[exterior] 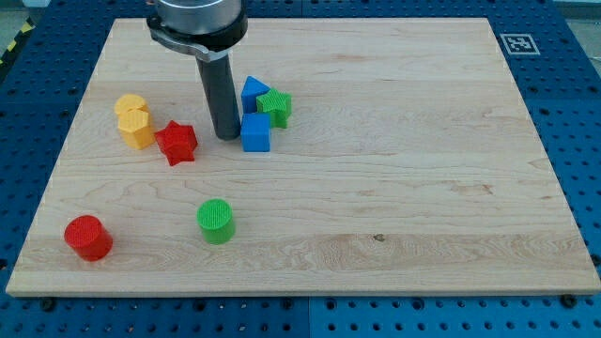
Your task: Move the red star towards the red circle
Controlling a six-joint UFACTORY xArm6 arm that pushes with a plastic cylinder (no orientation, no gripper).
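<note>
The red star (177,143) lies on the wooden board at the view's left, touching a yellow block. The red circle (88,237) stands near the board's bottom left corner, well below and left of the star. My tip (226,136) rests on the board just right of the red star, with a small gap between them, and right beside the left face of a blue cube (255,133).
Two yellow blocks (134,121) sit together left of the star. A blue block (253,92) and a green star (275,107) lie above the blue cube. A green circle (216,221) stands below the star. The board's edge (28,235) runs down the left.
</note>
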